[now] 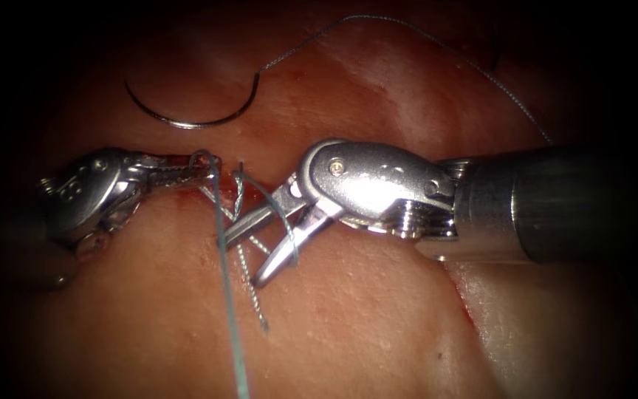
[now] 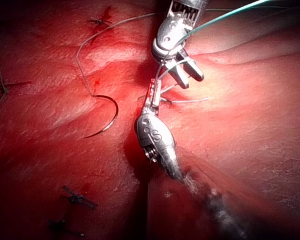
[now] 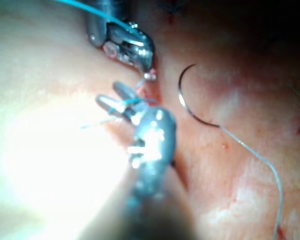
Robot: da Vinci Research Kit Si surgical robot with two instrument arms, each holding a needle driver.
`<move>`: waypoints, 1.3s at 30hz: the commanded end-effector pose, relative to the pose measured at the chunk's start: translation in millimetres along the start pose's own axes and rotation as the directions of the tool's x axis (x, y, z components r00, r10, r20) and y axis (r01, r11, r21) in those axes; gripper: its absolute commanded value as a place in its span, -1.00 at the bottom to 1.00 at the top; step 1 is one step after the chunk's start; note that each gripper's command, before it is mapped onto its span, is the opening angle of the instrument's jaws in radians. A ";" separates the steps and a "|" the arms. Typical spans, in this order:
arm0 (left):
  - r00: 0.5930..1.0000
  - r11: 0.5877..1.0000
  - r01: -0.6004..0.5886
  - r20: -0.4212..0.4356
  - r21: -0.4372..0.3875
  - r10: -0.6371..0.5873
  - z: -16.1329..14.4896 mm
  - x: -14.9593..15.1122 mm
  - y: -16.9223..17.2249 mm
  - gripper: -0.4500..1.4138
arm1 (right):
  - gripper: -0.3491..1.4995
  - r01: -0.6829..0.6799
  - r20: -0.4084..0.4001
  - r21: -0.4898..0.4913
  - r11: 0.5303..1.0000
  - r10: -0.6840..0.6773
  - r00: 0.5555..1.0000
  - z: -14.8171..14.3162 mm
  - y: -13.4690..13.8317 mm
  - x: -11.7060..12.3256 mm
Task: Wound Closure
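Your left tool (image 1: pixel 186 171) has its jaws clamped on the thread (image 1: pixel 229 295) at the cut (image 1: pixel 186 193), your right tool (image 1: pixel 271 240) gapes wide with thread looped around it, the needle (image 1: pixel 186 122) lies free on the tissue (image 1: pixel 371 332) beyond the cut, so you're mid-knot, stitch unfinished.

Endoscope overhead-front, wrist views close — all sharing the needle (image 1: pixel 186 118).
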 end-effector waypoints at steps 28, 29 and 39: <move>1.000 1.000 0.008 -0.001 -0.019 -0.008 0.7 0.1 1.4 -1.00 | -0.42 0.008 0.247 0.106 0.994 -0.034 0.968 4.9 1.0 -5.6; 1.000 1.000 0.009 -0.001 -0.021 -0.009 0.5 0.2 1.4 -1.00 | -0.58 0.013 0.263 0.108 0.994 -0.042 0.964 4.8 1.0 -6.0; 1.000 0.999 0.019 -0.001 -0.035 -0.019 -1.4 1.6 3.0 -1.00 | -1.00 -0.002 0.279 0.187 0.982 -0.051 0.959 4.6 1.1 -5.9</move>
